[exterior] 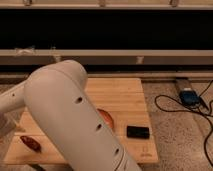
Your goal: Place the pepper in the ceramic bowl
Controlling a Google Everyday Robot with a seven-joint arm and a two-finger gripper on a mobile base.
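Observation:
The pepper (31, 143), small and dark red, lies on the wooden table (125, 97) near its front left corner. The ceramic bowl (106, 118) shows only as an orange-red sliver at the table's middle, mostly hidden behind my large white arm link (75, 120). The arm fills the lower left and centre of the view. My gripper is only partly in view, at the left edge.
A small flat black object (137, 132) lies on the table right of the bowl. On the floor at right sit a blue device (189, 96) and black cables (170, 107). A dark recess with metal rails runs behind the table.

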